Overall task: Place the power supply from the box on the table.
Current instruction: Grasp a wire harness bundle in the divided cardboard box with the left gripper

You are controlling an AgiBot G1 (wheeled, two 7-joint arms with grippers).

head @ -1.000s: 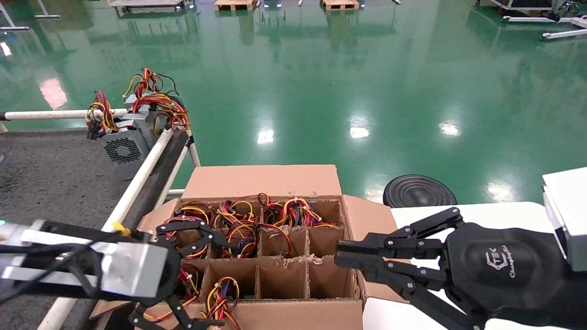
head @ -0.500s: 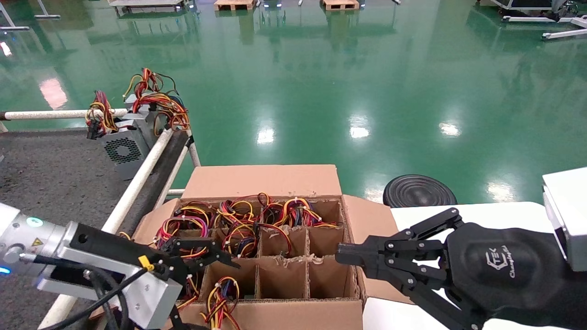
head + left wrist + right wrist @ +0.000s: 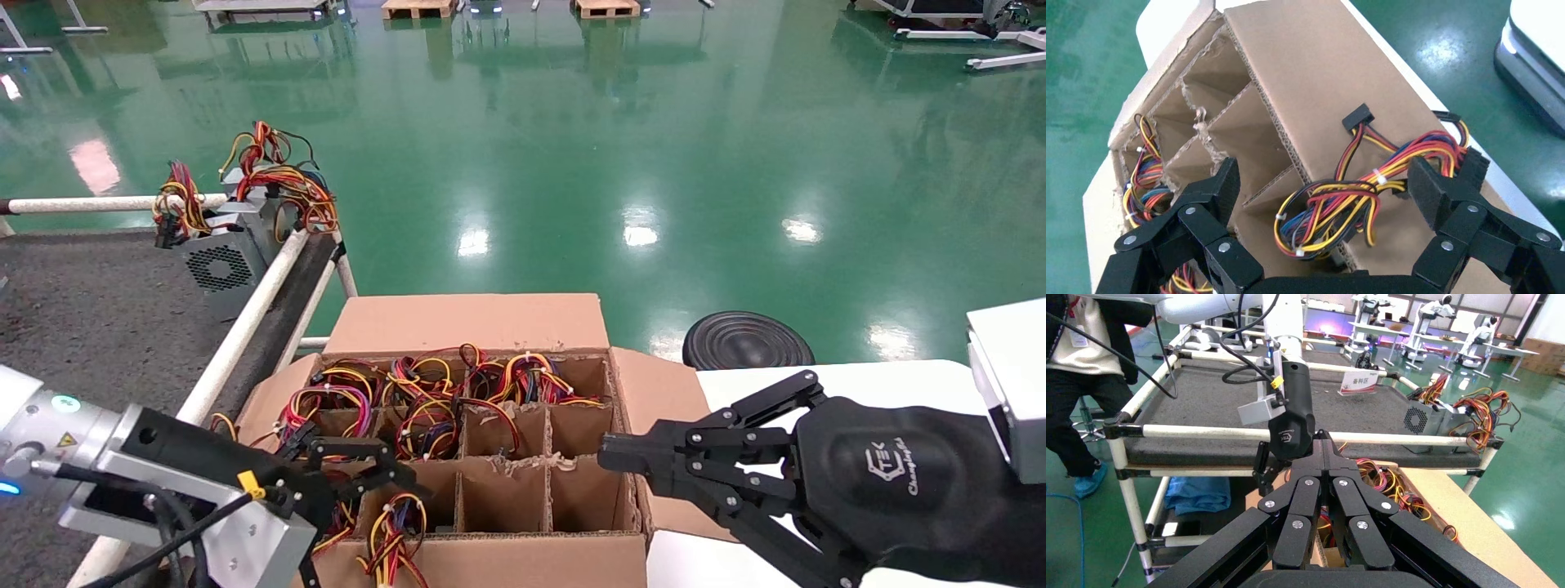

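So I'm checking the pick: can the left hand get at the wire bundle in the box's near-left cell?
Probably yes: the left hand is open, straddling the wire bundle above the box; nothing blocks it.

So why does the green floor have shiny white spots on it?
In the head view, the green floor is glossy and mirrors lights, hence the white glare patches. The left wrist view shows a fainter sheen on the floor beside the box. In the right wrist view, the table looks matt, with no glare.

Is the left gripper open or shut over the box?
Open: the left gripper has its fingers spread either side of a wire bundle in the box.
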